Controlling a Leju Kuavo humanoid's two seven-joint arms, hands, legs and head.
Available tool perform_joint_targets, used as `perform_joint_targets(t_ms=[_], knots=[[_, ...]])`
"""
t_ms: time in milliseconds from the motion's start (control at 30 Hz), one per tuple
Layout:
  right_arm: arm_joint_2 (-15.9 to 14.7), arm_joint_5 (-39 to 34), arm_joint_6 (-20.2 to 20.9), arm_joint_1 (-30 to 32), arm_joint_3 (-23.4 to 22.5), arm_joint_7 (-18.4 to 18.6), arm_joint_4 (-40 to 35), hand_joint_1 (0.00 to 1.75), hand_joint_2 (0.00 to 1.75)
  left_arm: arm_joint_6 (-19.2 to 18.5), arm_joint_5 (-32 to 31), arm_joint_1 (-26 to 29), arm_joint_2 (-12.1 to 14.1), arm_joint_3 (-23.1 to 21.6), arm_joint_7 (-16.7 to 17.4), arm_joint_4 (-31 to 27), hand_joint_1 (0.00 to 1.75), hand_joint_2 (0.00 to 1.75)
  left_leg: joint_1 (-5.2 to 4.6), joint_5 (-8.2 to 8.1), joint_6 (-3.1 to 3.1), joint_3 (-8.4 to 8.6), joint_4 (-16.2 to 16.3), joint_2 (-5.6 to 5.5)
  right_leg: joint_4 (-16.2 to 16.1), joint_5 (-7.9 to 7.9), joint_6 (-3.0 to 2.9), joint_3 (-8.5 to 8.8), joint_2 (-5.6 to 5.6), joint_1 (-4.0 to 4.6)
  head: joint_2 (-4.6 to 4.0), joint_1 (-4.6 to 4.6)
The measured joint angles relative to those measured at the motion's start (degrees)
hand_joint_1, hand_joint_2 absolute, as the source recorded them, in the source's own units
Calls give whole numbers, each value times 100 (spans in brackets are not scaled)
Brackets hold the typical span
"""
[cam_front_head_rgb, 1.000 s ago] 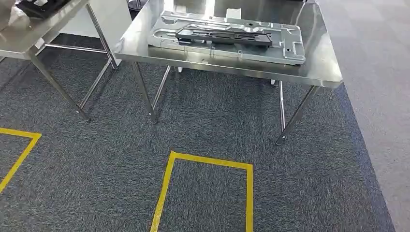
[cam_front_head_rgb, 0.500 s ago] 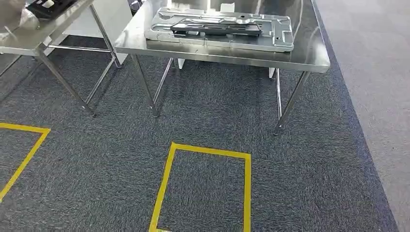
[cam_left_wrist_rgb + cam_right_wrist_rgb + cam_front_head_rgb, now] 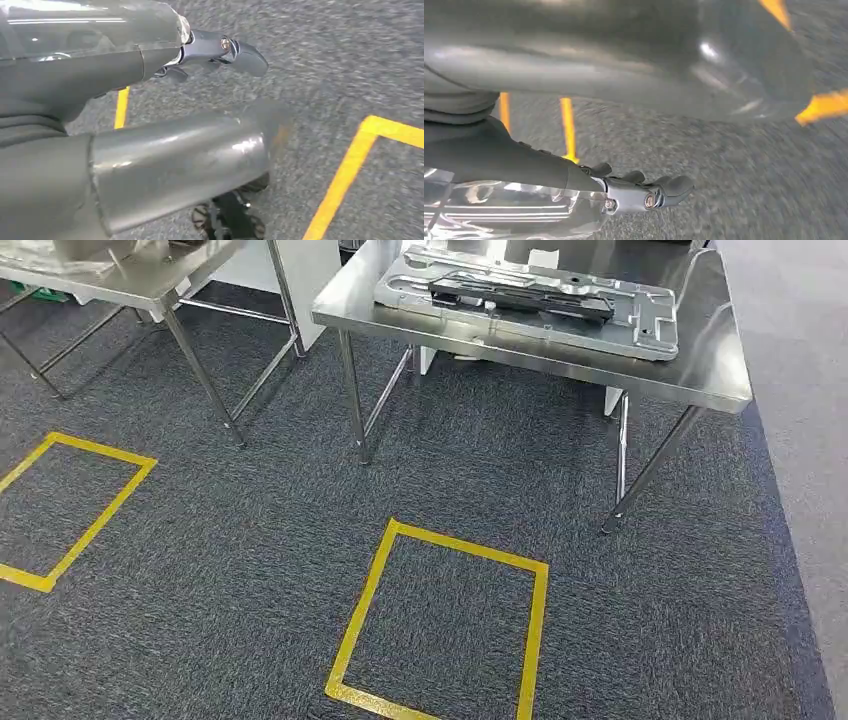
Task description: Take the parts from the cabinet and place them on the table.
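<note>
Between trips, parts already on tabletop
Metal plate [image 3: 530, 300] with black part [image 3: 520, 295] lies on tabletop [image 3: 720, 370]; left robot hand [image 3: 220, 50] and right robot hand [image 3: 644, 192] hang empty, fingers apart; next: walk to cabinet

Dark grey carpet [image 3: 250, 570] w/ yellow tape squares [image 3: 440, 625]; two steel tables [image 3: 720, 375], lighter floor strip at right.

Yellow tape rectangles [image 3: 440, 625] mark the dark grey carpet [image 3: 250, 540], with a paler carpet strip [image 3: 800, 360] along the right side.
</note>
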Motion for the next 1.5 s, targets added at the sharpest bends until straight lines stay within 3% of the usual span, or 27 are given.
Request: perform_joint_targets(t_ms=[67, 100, 233, 267, 333, 400, 433, 500, 533, 567, 600, 733, 767, 833, 900, 933, 967, 1033, 1067, 1100, 1133, 1233, 1267, 1333, 1367, 1433, 1500], knots=[[-35, 240, 163, 20, 119, 141, 70, 0, 0, 2, -38, -8, -4, -15, 59, 0, 0, 0, 5, -1, -26, -18, 51, -109, -1013, 400, -58, 559, 245, -13, 0, 4], [-55, 352, 286, 30, 162, 236, 98, 0, 0, 2, -57, -22, -18, -17, 96, 0, 0, 0, -38, -12, -66, -90, 101, -139, -1162, 315, -84, 617, 418, -18, -2, -2], [-88, 729, 735, 24, 446, 578, 219, 0, 0, 0, -156, -22, -24, -31, 228, 0, 0, 0, 1, 34, -220, -178, 108, -330, -1231, 336, -173, 593, 233, -16, 0, -9], [-85, 790, 849, 24, 512, 667, 256, 0, 0, 0, -195, -16, -22, -33, 265, 0, 0, 0, 19, -32, -230, -186, 201, -231, -1278, 365, -211, 622, 146, -36, 0, -6], [-88, 856, 921, 51, 569, 766, 273, 0, 0, 4, -226, -30, -24, -55, 304, 0, 0, 0, 13, -457, -277, -513, 855, 5, -1291, 365, -266, 609, 16, -22, 0, -70], [-88, 880, 951, 63, 599, 814, 304, 0, 0, 7, -241, -33, -31, -68, 330, 0, 0, 0, 32, -841, -321, -962, 1787, 66, -1276, 356, -279, 590, -132, -9, -2, -66], [-88, 886, 954, 63, 619, 831, 308, 0, 0, 4, -245, -23, -35, -74, 337, 0, 0, 0, 44, -844, -332, -1052, 1969, 80, -1263, 353, -280, 584, -185, -7, 0, -70], [-88, 908, 971, 56, 643, 849, 311, 0, 0, 4, -248, 15, -39, -94, 341, 0, 0, 0, 67, -480, -342, -843, 1532, 127, -1243, 334, -271, 588, -298, -8, 0, -66], [-88, 917, 982, 52, 649, 862, 311, 0, 0, 7, -248, 19, -39, -114, 341, 0, 0, 0, 70, -188, -336, -555, 958, 202, -1222, 316, -258, 596, -359, -11, 0, -68], [-88, 923, 993, 51, 656, 866, 311, 0, 0, 7, -250, 12, -39, -122, 341, 0, 0, 0, 69, 32, -319, -269, 410, 391, -1198, 295, -234, 607, -413, -10, 0, -70], [-88, 923, 997, 53, 662, 866, 311, 0, 0, 4, -250, -7, -39, -133, 341, 0, 0, 0, 20, -49, -284, -202, 204, 564, -1179, 272, -200, 607, -461, 28, 0, -77], [-90, 923, 997, 14, 673, 871, 313, 0, 0, 7, -252, 29, -48, -146, 341, 0, 0, 0, 5, 25, -133, -268, 184, 309, -1180, 266, -73, 642, -634, 39, 0, -48], [-96, 925, 997, 14, 673, 871, 313, 0, 0, 7, -252, 31, -57, -146, 341, 0, 0, 0, 52, 80, -71, -220, 134, 269, -1143, 220, -31, 637, -580, 14, -2, -50], [-103, 926, 999, 27, 674, 879, 319, 0, 0, 7, -250, 15, -61, -155, 341, 0, 0, 0, 49, 117, -11, -269, 132, 186, -626, -188, 12, 408, -139, -10, 0, -2], [-114, 930, 1004, 39, 673, 882, 319, 0, 0, 7, -252, 4, -63, -157, 341, 0, 0, 0, 37, 137, 13, -320, 137, 73, 284, -626, 34, -21, -29, -23, 0, 4], [-114, 941, 1017, 42, 673, 886, 321, 0, 0, 7, -256, 8, -63, -160, 339, 0, 0, 0, 34, 145, 10, -336, 144, 2, 559, -675, 33, -156, -18, -22, 0, 9], [-114, 948, 1024, 43, 673, 897, 324, 0, 0, 7, -261, 16, -63, -160, 339, 0, 0, 0, 34, 149, 4, -337, 148, -73, 531, -560, 27, -142, -13, -23, 0, 4], [-114, 974, 1059, 51, 673, 917, 328, 0, 0, 7, -302, 21, -63, -162, 330, 0, 0, 0, 34, 151, -1, -330, 170, -224, -169, -73, -7, 201, 32, -23, 0, 4], [-118, 1011, 1078, 54, 673, 956, 328, 0, 0, 4, -324, 16, -65, -166, 324, 0, 0, 0, 34, 150, -13, -329, 186, -298, -670, 183, -38, 437, 142, -23, 0, 9], [-129, 1042, 1100, 74, 673, 971, 328, 0, 0, 2, -335, 11, -83, -173, 319, 0, 0, 0, 44, 151, -34, -350, 196, -351, -1047, 250, -83, 593, 444, -23, -2, 11], [-142, 1059, 1115, 76, 671, 984, 332, 0, 0, 2, -341, -15, -98, -179, 319, 0, 0, 0, 8, 141, -82, -388, 246, -416, -1176, 212, -92, 618, 511, -40, 0, -4], [-144, 1144, 1168, 41, 669, 1024, 335, 0, 0, 2, -366, 15, -105, -197, 317, 0, 0, 0, 57, 204, -212, -442, 186, -588, -1162, 226, -149, 623, 342, 5, -2, 9], [-140, 1160, 1192, 32, 667, 1032, 337, 0, 0, 0, -383, 23, -98, -197, 317, 0, 0, 0, 38, 190, -238, -451, 218, -603, -1259, 280, -208, 657, 253, -91, 0, 4], [-151, 1192, 1233, 54, 660, 1069, 337, 0, 0, -9, -412, 21, -114, -201, 313, 0, 0, 0, 42, -115, -276, -646, 644, -94, -1297, 291, -271, 694, 93, -50, 0, -72], [-153, 1227, 1255, 70, 652, 1083, 339, 0, 0, -9, -425, -3, -111, -201, 313, 0, 0, 0, 58, -361, -304, -865, 1110, 9, -1287, 281, -285, 690, -9, -30, 0, -83], [-155, 1269, 1268, 78, 630, 1087, 350, 0, 0, -11, -429, -9, -111, -201, 313, 0, 0, 0, 79, -636, -349, -1197, 1844, 76, -1270, 258, -294, 679, -180, -16, 0, -81], [-157, 1335, 1279, 68, 612, 1087, 350, 0, 0, -13, -431, 26, -114, -201, 315, 0, 0, 0, 106, -433, -375, -1096, 1696, 119, -1243, 229, -278, 683, -323, -19, 0, -83]])
